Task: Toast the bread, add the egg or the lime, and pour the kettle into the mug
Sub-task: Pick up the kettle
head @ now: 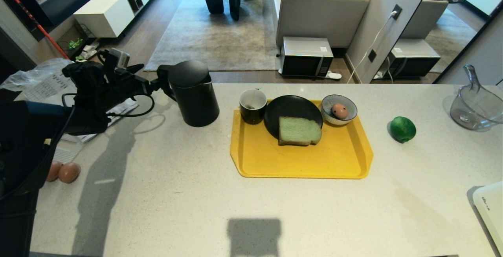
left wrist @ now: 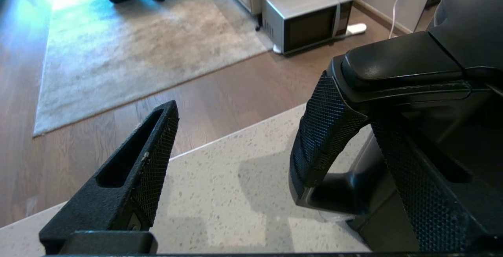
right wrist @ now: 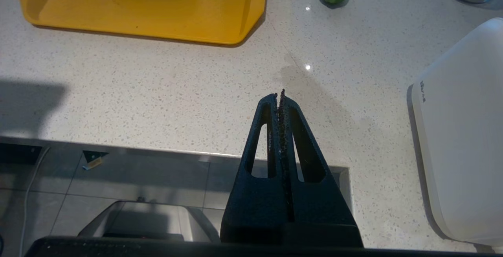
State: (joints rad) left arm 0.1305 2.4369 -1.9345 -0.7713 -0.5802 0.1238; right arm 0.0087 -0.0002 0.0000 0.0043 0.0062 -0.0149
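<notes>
From the head view, the left gripper (head: 155,82) reached in from the left at the kettle (head: 193,93), its fingers spread wide at the handle and gripping nothing yet. The kettle stood upright on the counter (head: 177,194), just left of the yellow tray (head: 298,162). On the tray, the mug (head: 252,106) sat at the back left corner, touching the black plate (head: 292,111). The bread (head: 299,131) lay half on the plate, half over its near edge. The egg (head: 339,111) rested in a striped bowl (head: 347,109) at the tray's back right. The lime (head: 402,129) sat on the counter, right of the tray (well apart from the mug). So the bread and egg looked already placed; the pour seemed to be what remained.

In the left wrist view, one finger (left wrist: 141,170) hung free over the counter edge. The other finger (left wrist: 416,194) lay inside the loop of the kettle handle (left wrist: 326,131), so the handle sat between the open jaws, with no squeeze on it yet. Closing, lifting and tipping toward the mug were still to come, I judged.

In the right wrist view, the right gripper (right wrist: 281,96) hung pinched shut and empty over the near counter edge, idle, beside a white appliance (right wrist: 459,131).
</notes>
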